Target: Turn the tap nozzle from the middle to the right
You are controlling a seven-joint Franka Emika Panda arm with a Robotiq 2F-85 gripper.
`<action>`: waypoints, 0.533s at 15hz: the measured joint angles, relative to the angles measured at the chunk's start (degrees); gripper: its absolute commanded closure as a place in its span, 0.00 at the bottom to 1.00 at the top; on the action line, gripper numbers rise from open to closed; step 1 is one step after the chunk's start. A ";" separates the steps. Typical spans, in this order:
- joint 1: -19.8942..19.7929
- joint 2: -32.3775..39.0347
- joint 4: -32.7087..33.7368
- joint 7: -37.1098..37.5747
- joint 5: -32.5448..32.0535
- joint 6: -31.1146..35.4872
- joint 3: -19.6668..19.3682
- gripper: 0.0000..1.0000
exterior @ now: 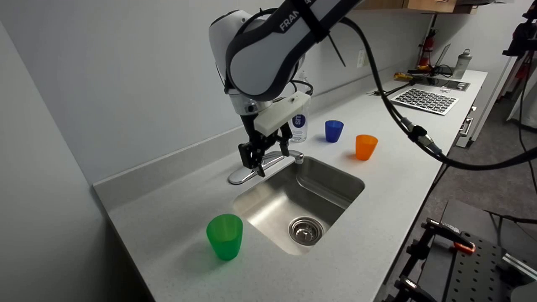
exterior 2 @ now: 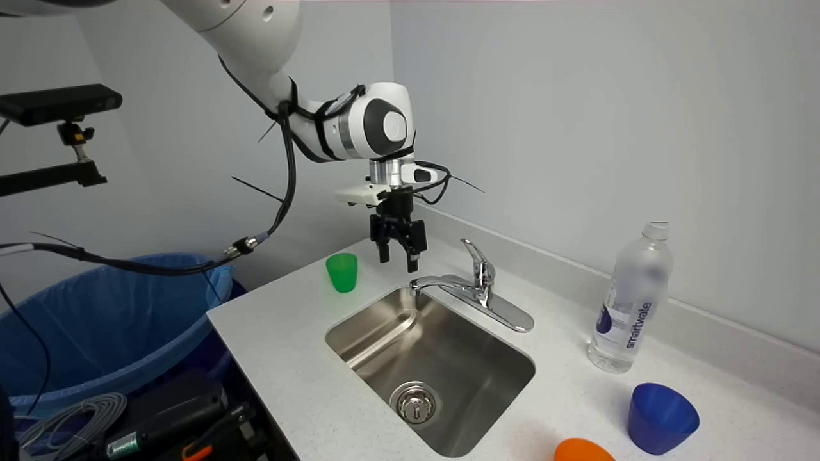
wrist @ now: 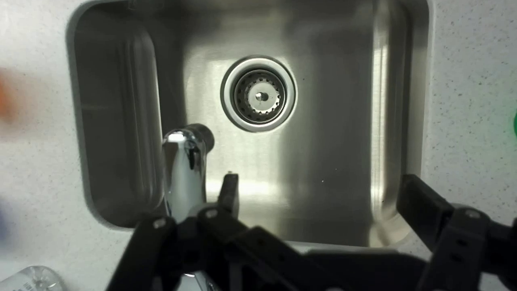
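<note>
Near the back edge of the pale, speckled bench (exterior 2: 288,358), the slim, curved chrome tap nozzle (wrist: 183,178) seems not yet turned. The black two-fingered end effector (wrist: 318,180) hangs released, empty, just beside it. Approach appears in hand; next, nudge the nozzle rightward.

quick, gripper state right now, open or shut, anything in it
Gripper: open, holding nothing.

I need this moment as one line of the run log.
gripper: open, empty | chrome faucet spout: over steel sink, left of drain strainer in wrist view | finger-spout contact: unclear
</note>
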 measured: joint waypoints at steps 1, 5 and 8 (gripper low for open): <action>0.00 0.43 0.32 0.00 -0.01 -0.01 -0.42 0.00; 0.13 2.21 1.62 0.00 -0.06 -0.05 -1.65 0.22; 1.16 3.53 2.46 0.01 -0.06 -0.06 -1.70 0.41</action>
